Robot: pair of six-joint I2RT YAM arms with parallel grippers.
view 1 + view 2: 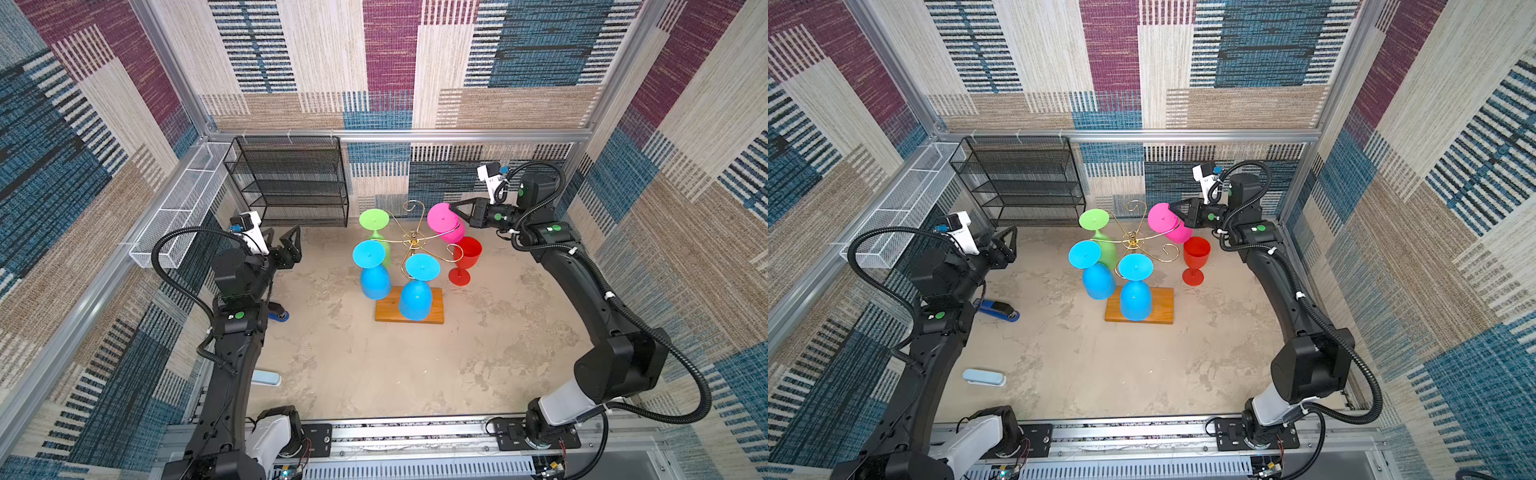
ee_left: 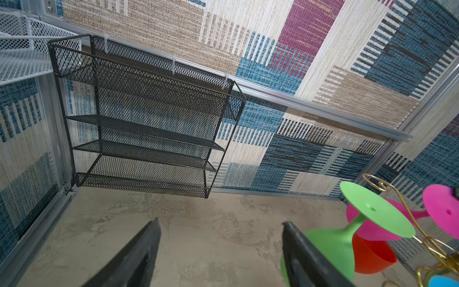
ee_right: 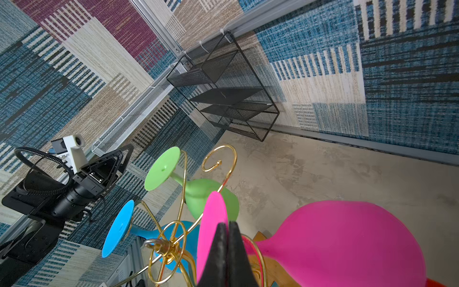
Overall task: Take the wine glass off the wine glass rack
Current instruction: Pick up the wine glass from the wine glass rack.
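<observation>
Right up against the right wrist camera, the right gripper (image 3: 228, 225) has its jaws pressed together. The thin foot of the pink wine glass (image 3: 347, 243) runs straight into the seam between them, so it looks like a pinch on the rim of that foot. In both top views the gripper reaches in from the far right side, its tip at the pink foot disc.

The pink wine glass hangs upside down and tilted on the far right arm of the wine glass rack (image 1: 412, 239), its bowl swung out toward the right arm. The rack stands mid-counter (image 1: 374, 374) on its wooden base. A green glass (image 1: 374, 219) and two blue glasses (image 1: 369, 254) (image 1: 422, 267) hang from its other arms. A red glass (image 1: 467, 253) stands upright on the counter just beside the rack, below the pink one.

Over on the left, the left gripper (image 1: 281, 233) hovers well apart from the rack with its jaws spread wide and nothing between them — it points toward the black mesh shelf (image 1: 291, 183) on the back wall. A white mesh tray (image 1: 183, 208) runs along the left wall. A blue stapler (image 1: 1000, 311) lies by the left arm.
</observation>
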